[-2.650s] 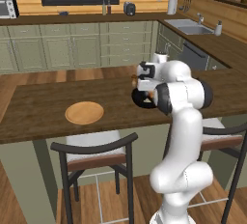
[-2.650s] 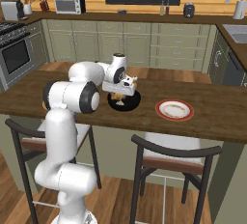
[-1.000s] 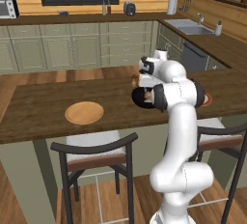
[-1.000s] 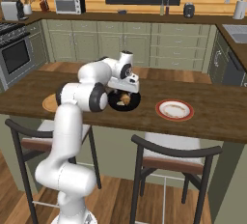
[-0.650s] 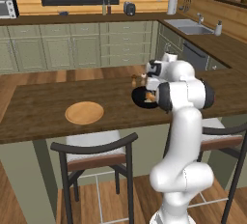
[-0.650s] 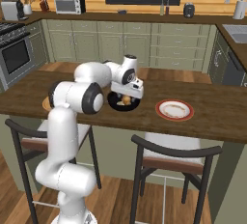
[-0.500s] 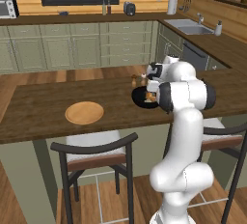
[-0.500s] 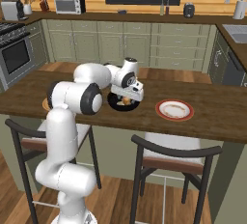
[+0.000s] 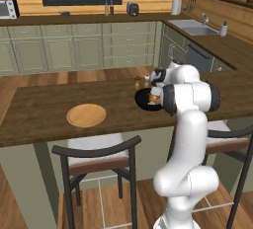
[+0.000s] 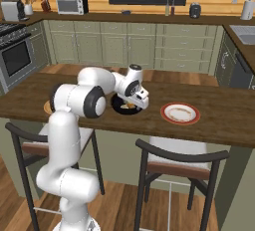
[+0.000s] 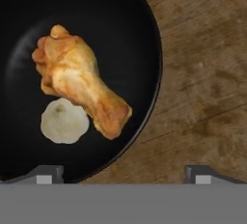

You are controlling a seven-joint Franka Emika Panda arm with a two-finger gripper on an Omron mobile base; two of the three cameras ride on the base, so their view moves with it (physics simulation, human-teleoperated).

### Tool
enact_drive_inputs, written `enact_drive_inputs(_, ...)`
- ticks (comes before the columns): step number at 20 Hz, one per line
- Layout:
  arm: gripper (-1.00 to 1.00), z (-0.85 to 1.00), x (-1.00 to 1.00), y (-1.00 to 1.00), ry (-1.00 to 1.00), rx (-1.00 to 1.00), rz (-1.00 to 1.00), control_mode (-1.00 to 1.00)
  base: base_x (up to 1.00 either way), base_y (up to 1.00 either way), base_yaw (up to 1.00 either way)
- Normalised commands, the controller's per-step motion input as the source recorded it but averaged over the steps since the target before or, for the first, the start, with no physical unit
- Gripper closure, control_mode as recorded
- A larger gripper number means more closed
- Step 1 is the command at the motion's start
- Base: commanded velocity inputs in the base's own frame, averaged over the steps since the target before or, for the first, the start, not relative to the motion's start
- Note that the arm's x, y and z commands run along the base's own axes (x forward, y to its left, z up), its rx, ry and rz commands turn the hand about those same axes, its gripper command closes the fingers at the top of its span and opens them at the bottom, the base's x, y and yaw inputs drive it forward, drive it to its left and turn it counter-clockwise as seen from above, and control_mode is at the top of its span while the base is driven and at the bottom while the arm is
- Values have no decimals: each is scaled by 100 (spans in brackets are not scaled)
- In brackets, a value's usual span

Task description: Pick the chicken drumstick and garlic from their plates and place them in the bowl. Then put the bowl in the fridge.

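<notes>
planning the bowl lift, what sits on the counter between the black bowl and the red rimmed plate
Nothing: in the right base view the stretch between the bowl and the red-rimmed plate is bare brown counter.

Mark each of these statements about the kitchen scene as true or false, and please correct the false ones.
1. The golden-brown chicken drumstick lies inside the glossy black round bowl. True.
2. The small whitish garlic lump sits on the plain tan wooden plate. False: it lies in the bowl, beside the drumstick.
3. The white plate with the dark red rim carries nothing. True.
4. The black bowl stands on a fridge shelf. False: it rests on the dark wooden counter.
5. The gripper has its jaws closed on the drumstick. False: the jaws stand apart, one over the bowl and one outside its rim.
</notes>
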Motion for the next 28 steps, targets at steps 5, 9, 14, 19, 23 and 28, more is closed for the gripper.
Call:
enact_drive_inputs(5, -100, -24, 18, 0, 0, 0, -20, -100, 0, 0, 0)
enact_drive_inputs(9, -100, -30, 18, 0, 0, 0, -11, -100, 0, 0, 0)
enact_drive_inputs(14, 100, -42, 0, 7, 1, 1, -7, -100, 0, 0, 0)
enact_drive_inputs(19, 100, -39, 0, 12, 1, 3, -6, -100, 0, 0, 0)
enact_drive_inputs(23, 100, -17, 0, 6, 0, 1, -6, -100, 0, 0, 0)
enact_drive_inputs(28, 100, 37, -38, 2, -16, -1, -10, -100, 0, 0, 0)
